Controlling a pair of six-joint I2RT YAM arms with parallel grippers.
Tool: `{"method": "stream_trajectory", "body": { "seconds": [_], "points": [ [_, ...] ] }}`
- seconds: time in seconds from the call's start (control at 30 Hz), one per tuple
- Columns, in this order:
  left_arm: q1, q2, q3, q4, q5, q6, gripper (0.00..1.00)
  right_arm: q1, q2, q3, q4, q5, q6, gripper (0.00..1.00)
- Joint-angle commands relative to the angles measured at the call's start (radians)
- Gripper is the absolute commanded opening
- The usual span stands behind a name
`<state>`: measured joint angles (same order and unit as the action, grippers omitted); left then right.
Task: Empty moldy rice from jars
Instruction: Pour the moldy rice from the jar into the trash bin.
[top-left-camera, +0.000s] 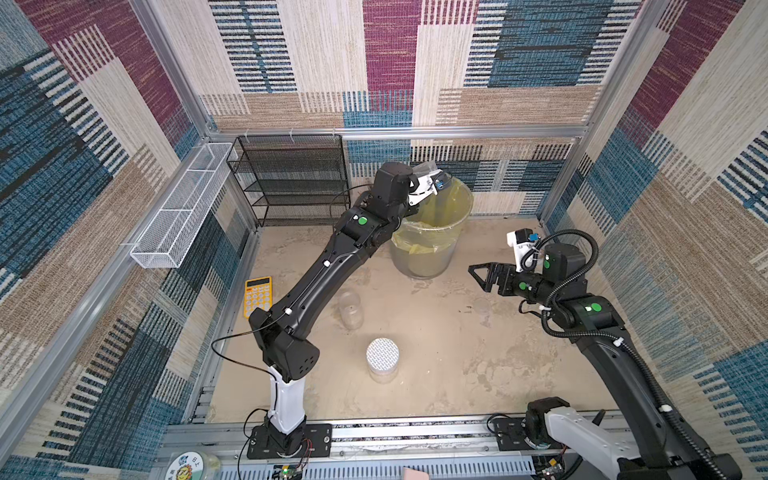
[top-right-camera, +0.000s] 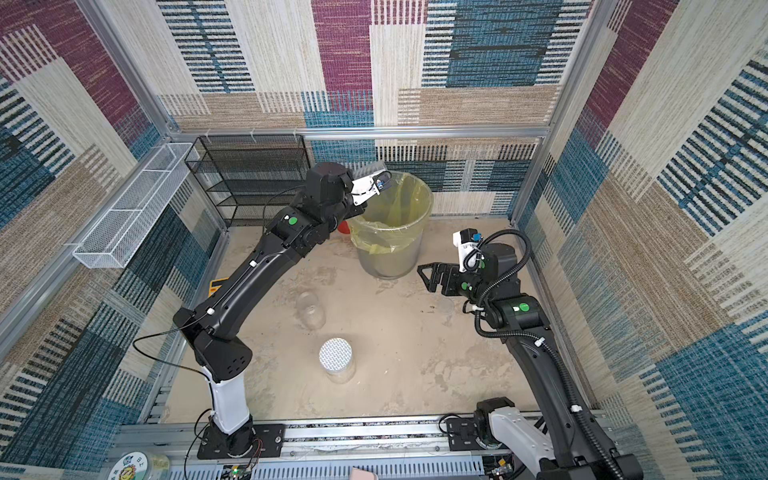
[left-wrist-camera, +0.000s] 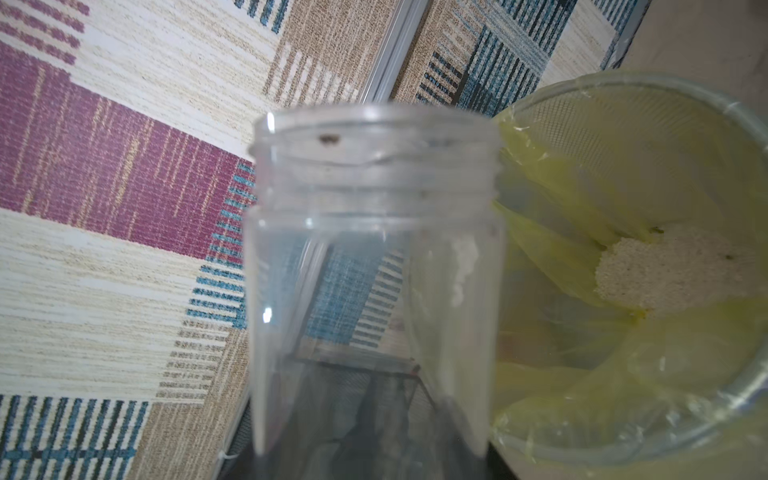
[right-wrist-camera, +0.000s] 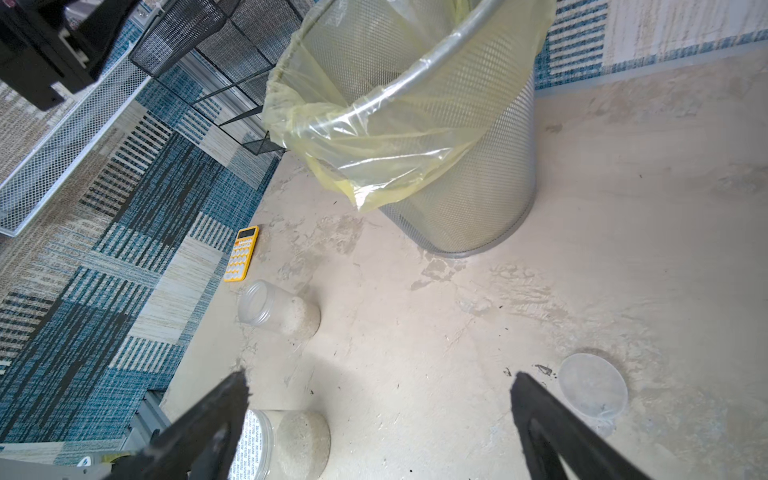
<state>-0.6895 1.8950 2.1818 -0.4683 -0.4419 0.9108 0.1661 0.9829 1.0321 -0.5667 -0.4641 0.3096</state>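
My left gripper (top-left-camera: 422, 180) is shut on a clear lidless jar (left-wrist-camera: 374, 270), held tilted beside the rim of the bin (top-left-camera: 432, 232) with the yellow bag. The jar looks nearly empty, with a small white clump (left-wrist-camera: 463, 266) stuck to its wall. Moldy rice (left-wrist-camera: 673, 270) lies heaped in the bag. On the table stand an open jar (top-left-camera: 350, 309) with rice in it and a jar with a white grid lid (top-left-camera: 382, 359). My right gripper (top-left-camera: 482, 276) hangs open over the table to the right of the bin, holding nothing.
A loose clear lid (right-wrist-camera: 592, 388) lies on the table near my right gripper. A yellow calculator (top-left-camera: 257, 295) sits at the left edge. A black mesh rack (top-left-camera: 291, 183) and a white wire basket (top-left-camera: 183, 208) line the back left. A red cup (top-right-camera: 343, 226) peeks from behind the left arm.
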Motion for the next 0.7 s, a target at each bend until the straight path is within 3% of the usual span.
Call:
{"method": "stream_trajectory", "body": {
  "seconds": [0.0, 0.33, 0.67],
  "points": [
    [0.000, -0.060, -0.104, 0.070, -0.009, -0.138, 0.00, 0.001, -0.002, -0.006, -0.030, -0.041, 0.006, 0.99],
    [-0.001, -0.340, -0.460, 0.158, 0.044, -0.338, 0.00, 0.045, -0.019, -0.056, -0.079, -0.137, 0.041, 1.00],
    [-0.001, -0.545, -0.734, 0.180, 0.057, -0.457, 0.00, 0.204, -0.031, -0.139, -0.066, -0.087, 0.107, 0.99]
  ]
}}
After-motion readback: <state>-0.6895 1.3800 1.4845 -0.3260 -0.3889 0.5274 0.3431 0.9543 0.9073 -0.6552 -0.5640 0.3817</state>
